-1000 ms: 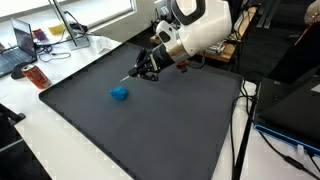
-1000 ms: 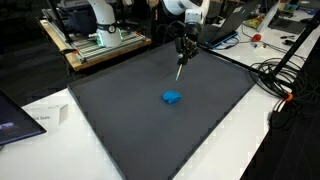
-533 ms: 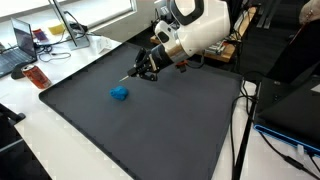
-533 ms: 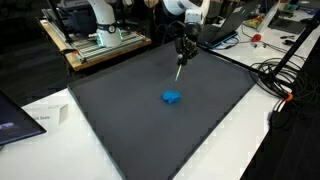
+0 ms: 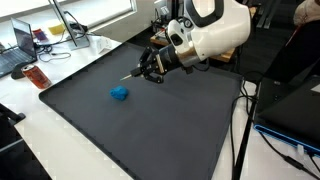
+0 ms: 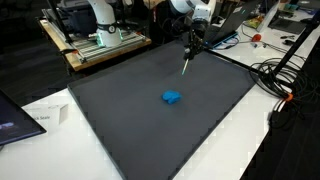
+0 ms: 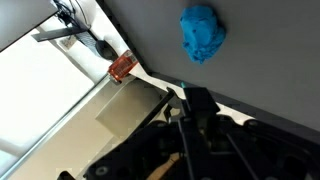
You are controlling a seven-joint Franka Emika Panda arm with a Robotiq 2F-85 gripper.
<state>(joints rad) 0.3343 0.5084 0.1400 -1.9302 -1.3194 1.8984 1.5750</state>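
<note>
Clearly, the gripper (image 5: 148,70) has its fingers narrowed tight on a thin stick (image 5: 132,75); a blue lump (image 5: 119,93) lies apart, beyond the stick's tip, on the dark mat (image 5: 160,135).

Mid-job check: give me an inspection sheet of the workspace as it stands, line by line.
Surface: dark mat lying flat on a white table; no spills seen.
Job's things: blue object on the mat, apart from the gripper; thin stick held, pointing down at the mat; contact cannot be told.
Clutter: reddish container and laptop off the mat's edge; paper beside the mat.
Gripper: gripper shut on the thin stick, over the mat.
Cables: cables on the table beside the mat, none on it.
Surroundings: white arm on a bench behind.
</note>
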